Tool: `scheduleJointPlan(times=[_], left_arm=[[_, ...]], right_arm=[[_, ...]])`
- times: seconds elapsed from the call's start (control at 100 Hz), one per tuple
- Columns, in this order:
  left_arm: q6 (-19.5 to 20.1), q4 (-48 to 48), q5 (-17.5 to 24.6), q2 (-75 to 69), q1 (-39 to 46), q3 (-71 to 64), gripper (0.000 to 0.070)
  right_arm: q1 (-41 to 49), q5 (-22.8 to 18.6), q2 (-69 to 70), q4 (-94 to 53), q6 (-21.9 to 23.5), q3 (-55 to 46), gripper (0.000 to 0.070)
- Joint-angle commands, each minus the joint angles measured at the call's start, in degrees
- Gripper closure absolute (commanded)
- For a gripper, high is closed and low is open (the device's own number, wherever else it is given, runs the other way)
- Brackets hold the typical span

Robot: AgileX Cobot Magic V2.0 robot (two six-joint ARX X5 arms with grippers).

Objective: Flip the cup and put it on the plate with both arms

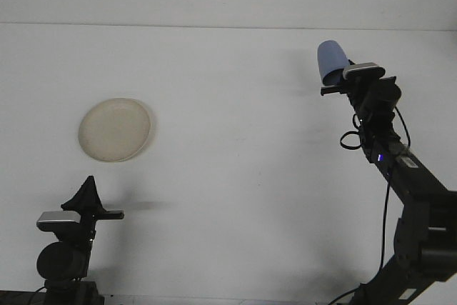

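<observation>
You've got open white table (235,176) between the two arms, far edge along the wall. One plate (115,130) far left, lying flat, well apart from the one cup (331,61). Right gripper (333,83) clamps the blue cup, raised off the table at far right, cup tilted. Left gripper (88,192) sits low near left, folded; its jaws are shut.

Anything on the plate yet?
No. The plate lies bare on the table, nothing on it. The cup is held up by the right gripper, far to the right. What the plate covers cannot be seen.
</observation>
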Motion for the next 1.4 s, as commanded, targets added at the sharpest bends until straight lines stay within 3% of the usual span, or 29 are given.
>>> scheduleJointPlan(times=[0.0, 0.2, 0.32, 0.43, 0.61, 0.87, 1.23, 1.39], left_arm=[[0.9, 0.7, 0.0, -0.1, -0.1, -1.1, 0.0686], [0.9, 0.7, 0.0, -0.1, -0.1, -1.1, 0.0686], [0.9, 0.7, 0.0, -0.1, -0.1, -1.1, 0.0686], [0.9, 0.7, 0.0, -0.1, -0.1, -1.1, 0.0686], [0.9, 0.7, 0.0, -0.1, -0.1, -1.1, 0.0686], [0.9, 0.7, 0.0, -0.1, -0.1, -1.1, 0.0686], [0.9, 0.7, 0.0, -0.1, -0.1, -1.1, 0.0686], [0.9, 0.7, 0.0, -0.1, -0.1, -1.1, 0.0686]], right_arm=[[0.1, -1.6, -3.5, -5.5, 4.2, 1.1, 0.0700], [2.5, -7.8, -17.2, -29.5, 7.4, 1.8, 0.0700], [5.9, -13.3, -22.8, -46.8, 7.5, 4.2, 0.0700], [10.9, -15.3, -24.3, -63.9, 5.6, 8.8, 0.0700], [22.9, -12.5, -22.9, -85.4, -0.2, 16.8, 0.0700], [39.4, -2.1, -15.4, -100.3, -1.7, 23.5, 0.0700], [51.4, 3.6, -1.9, -104.2, -1.6, 24.2, 0.0700], [53.9, 4.0, 2.7, -104.3, -1.6, 24.2, 0.0700]])
